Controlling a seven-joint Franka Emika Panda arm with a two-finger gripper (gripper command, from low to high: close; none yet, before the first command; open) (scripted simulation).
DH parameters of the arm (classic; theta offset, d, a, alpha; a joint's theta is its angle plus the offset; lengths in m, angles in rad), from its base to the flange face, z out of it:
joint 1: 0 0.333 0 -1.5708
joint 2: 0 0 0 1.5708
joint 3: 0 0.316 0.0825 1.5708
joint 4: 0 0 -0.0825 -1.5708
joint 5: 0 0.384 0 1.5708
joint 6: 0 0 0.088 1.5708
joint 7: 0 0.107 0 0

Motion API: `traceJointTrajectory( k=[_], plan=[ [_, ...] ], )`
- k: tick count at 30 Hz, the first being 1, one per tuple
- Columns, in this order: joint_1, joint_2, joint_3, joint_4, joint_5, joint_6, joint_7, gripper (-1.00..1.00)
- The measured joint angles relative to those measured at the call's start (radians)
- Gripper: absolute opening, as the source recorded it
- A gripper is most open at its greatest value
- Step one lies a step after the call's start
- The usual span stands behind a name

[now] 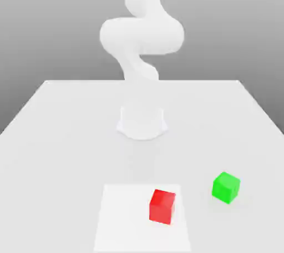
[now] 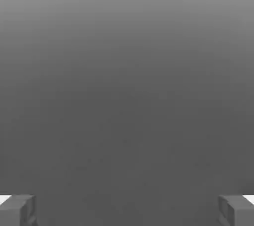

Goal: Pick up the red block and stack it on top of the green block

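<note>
The red block (image 1: 162, 206) is a small matte cube resting near the table's front, on a lighter square patch (image 1: 127, 218). The green block (image 1: 226, 187), a cube of about the same size, sits on the table a short way toward the exterior view's right of the red one and slightly farther back; the two do not touch. In the hand view my gripper (image 2: 127, 211) is open, its two grey fingertips (image 2: 18, 210) standing far apart with nothing between them, in front of a plain grey background. The white arm (image 1: 141, 35) rises from its base and leaves the exterior view at the top.
The arm's round base (image 1: 142, 122) stands at the middle of the pale grey table (image 1: 55, 135), behind both blocks. The table's far edge runs across behind the base.
</note>
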Motion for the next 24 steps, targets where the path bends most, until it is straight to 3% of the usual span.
traceJointTrajectory(
  k=[13,20,24],
  plan=[
    [-0.017,0.478,0.087,-0.229,0.022,0.260,0.214,0.00],
    [-0.005,0.733,0.109,-0.350,-0.022,0.399,0.367,0.00],
    [0.011,0.879,0.084,-0.349,-0.071,0.512,0.418,0.00]
  ],
)
